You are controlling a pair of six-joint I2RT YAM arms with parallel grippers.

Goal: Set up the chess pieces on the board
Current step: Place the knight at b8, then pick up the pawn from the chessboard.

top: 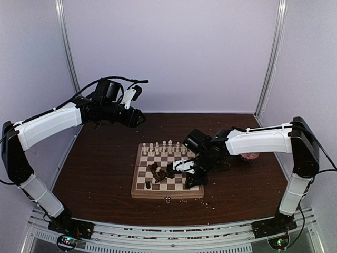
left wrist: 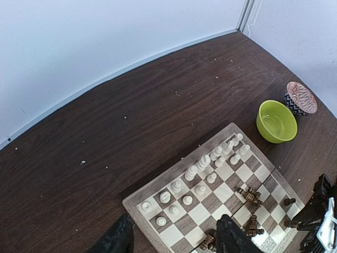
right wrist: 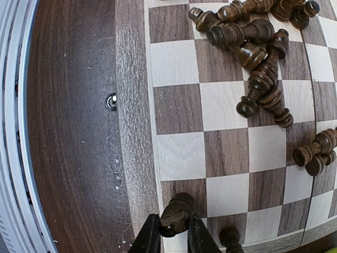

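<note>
The wooden chessboard lies mid-table. Cream-white pieces stand in two rows along its far edge; they also show in the left wrist view. Dark brown pieces lie toppled in heaps mid-board, seen close in the right wrist view. My right gripper is shut on one dark brown piece at the board's near edge row; another dark piece stands beside it. My left gripper is open and empty, held high over the table's back left.
A lime-green bowl and a red patterned bowl stand right of the board; my right arm hides the green one from above. Pale crumbs lie before the board. A small metal latch sits on the board's side.
</note>
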